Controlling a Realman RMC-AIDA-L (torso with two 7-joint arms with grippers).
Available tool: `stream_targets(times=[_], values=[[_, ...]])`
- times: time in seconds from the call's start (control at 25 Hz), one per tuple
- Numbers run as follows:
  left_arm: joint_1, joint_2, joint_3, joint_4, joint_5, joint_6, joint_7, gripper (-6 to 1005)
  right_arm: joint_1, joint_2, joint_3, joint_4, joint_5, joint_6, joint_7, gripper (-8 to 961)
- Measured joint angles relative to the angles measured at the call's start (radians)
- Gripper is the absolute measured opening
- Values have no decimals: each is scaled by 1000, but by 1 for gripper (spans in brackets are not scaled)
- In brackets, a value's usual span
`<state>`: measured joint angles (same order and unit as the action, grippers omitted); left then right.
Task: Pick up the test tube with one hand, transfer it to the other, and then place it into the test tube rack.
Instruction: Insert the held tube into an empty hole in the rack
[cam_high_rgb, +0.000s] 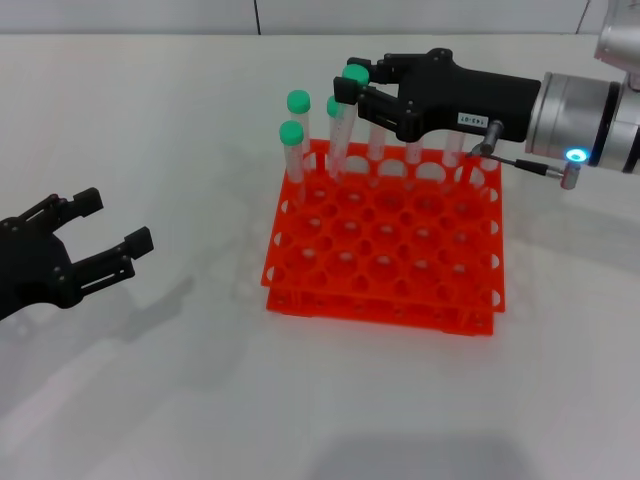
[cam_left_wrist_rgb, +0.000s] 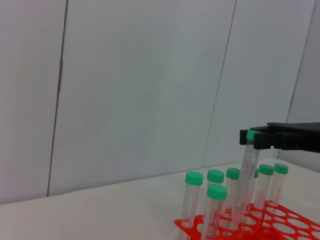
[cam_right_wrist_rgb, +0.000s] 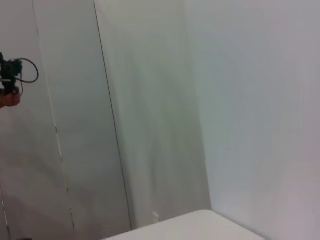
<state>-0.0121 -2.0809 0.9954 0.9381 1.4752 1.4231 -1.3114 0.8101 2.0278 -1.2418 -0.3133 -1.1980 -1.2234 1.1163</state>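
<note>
Judging by its look, we take the slim clear plastic test tube with the green screw cap (cam_high_rgb: 350, 100) to be light, stiff and smooth-walled, so the ribbed cap or the section just under it offers the surest hold. It hangs nearly upright at the far edge of the bright orange-red plastic rack with its grid of round holes (cam_high_rgb: 385, 240), its lower end down among the back-row holes; whether it is seated we cannot tell. The black label-bearing right hand (cam_high_rgb: 352, 88) is closed on the tube at its cap. Other green-capped tubes (cam_high_rgb: 292, 150) stand in the rack's far left corner. The black left hand (cam_high_rgb: 105, 225) waits near the left edge of the white surface (cam_high_rgb: 200, 400), fingers spread and empty.

The head view gives the rack's layout and both hands. The left wrist view shows, side-on, the held tube (cam_left_wrist_rgb: 248, 170) higher than its neighbours (cam_left_wrist_rgb: 216, 210). The right wrist view shows mostly wall panels.
</note>
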Motion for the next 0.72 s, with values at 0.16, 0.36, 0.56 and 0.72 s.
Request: stream_targets(times=[0.16,0.36,0.56,0.72], values=[[-1,-1,0,0,-1,2,4,880,1,0,-65,-6,51,36,-6,342],[0,0,0,1,-1,3,9,880,2,0,-99,-9,74,59,-18,348],[10,-1,-19,-13,-4,-6,35,880,5,0,-110,-10,74,72,-24,354],[6,0,-32,-50,-18,-2,64,880,3,0,-120,-11,75,71,-33,359]])
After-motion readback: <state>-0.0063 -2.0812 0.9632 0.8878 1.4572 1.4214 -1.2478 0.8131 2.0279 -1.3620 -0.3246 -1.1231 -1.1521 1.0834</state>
